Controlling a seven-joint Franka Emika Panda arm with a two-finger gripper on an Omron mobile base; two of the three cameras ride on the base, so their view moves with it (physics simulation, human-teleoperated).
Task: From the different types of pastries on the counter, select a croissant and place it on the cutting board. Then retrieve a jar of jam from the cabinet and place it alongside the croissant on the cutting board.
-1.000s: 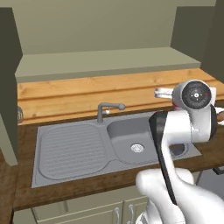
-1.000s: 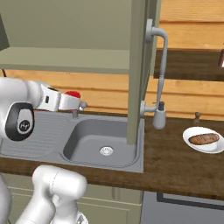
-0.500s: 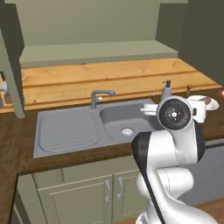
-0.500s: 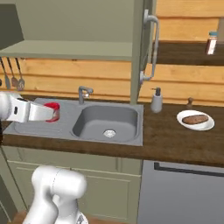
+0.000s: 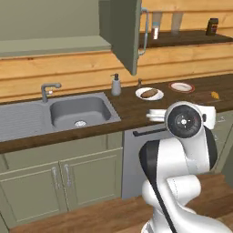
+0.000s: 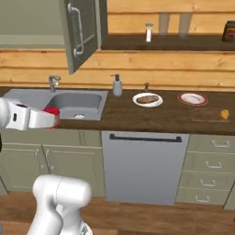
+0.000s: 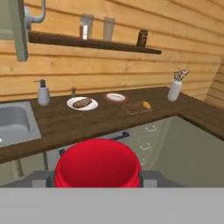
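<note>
Left base view: arm is folded in front of the base, well back from the counter (image 5: 132, 109). Cabinet (image 5: 124, 34) door hangs open, consistent with the jar already being out. Brown loaf-like pastry (image 5: 149, 93) sits on a white plate (image 5: 141, 96) mid-counter; croissant (image 5: 215, 95) lies far right, where the cutting board should be, though the board is hard to make out here.

Right base view: gripper (image 6: 51, 118) is held out sideways at counter height with the jar of jam (image 6: 53, 117) at its tip, in front of the sink (image 6: 75, 103). Croissant (image 6: 224, 114) rests on the cutting board (image 6: 207, 114) at the far right, well apart from the jar. A carry pose, I'd judge.

Hand view: red jar (image 7: 98, 164) sits in the foreground, fingers pinching it from both sides. Camera looks along the counter at the board (image 7: 136, 106) with the croissant (image 7: 147, 105) on it; bare board beside the croissant looks like the drop spot.
</note>
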